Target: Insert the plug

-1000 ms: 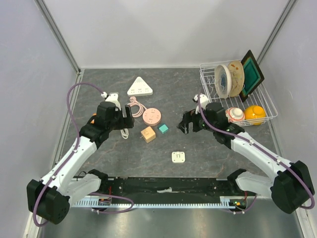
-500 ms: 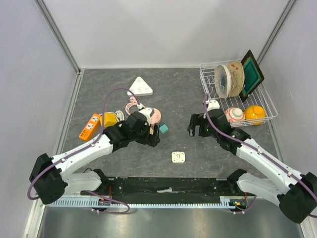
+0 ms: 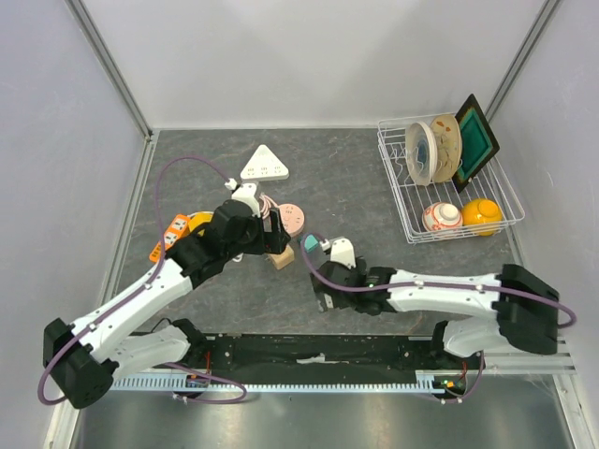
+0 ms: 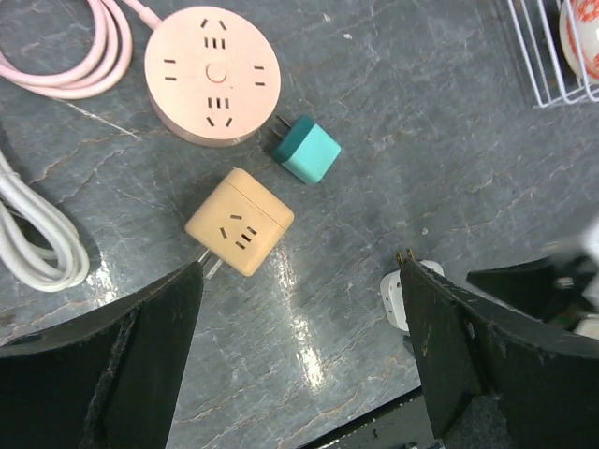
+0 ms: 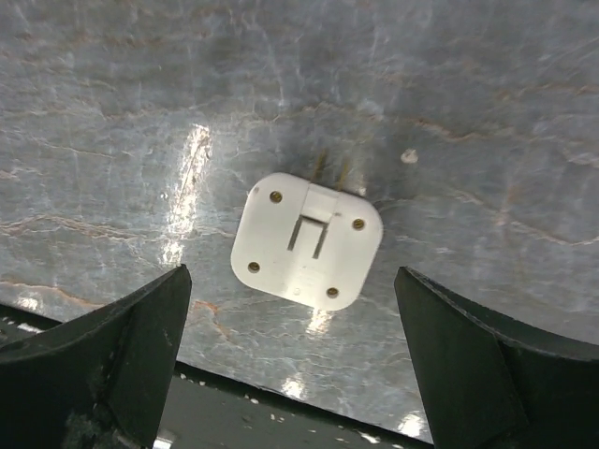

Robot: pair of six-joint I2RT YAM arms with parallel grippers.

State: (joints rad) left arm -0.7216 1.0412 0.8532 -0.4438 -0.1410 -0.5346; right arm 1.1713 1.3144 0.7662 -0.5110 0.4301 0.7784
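A white square plug point(image 5: 307, 240) lies flat on the grey tabletop with its prongs pointing away. My right gripper point(image 5: 292, 281) hovers open just over it, one finger on each side, touching nothing. In the top view that gripper point(image 3: 325, 295) hides the plug. A teal plug point(image 4: 309, 152) lies between a round pink socket strip point(image 4: 213, 75) and a tan cube socket point(image 4: 239, 222). My left gripper point(image 4: 299, 281) hangs open and empty above the tabletop near the tan cube point(image 3: 279, 259).
A white triangular socket strip point(image 3: 265, 165) sits at the back. A pink cable point(image 4: 75, 47) and a white cable point(image 4: 37, 234) lie left of the sockets. An orange box point(image 3: 168, 238) is at the left. A wire dish rack point(image 3: 449, 187) with plates stands at the back right.
My right arm has swung from the right middle down to the near centre, over the white plug. My left gripper went right toward the sockets, then drew back a little. Both stayed open.
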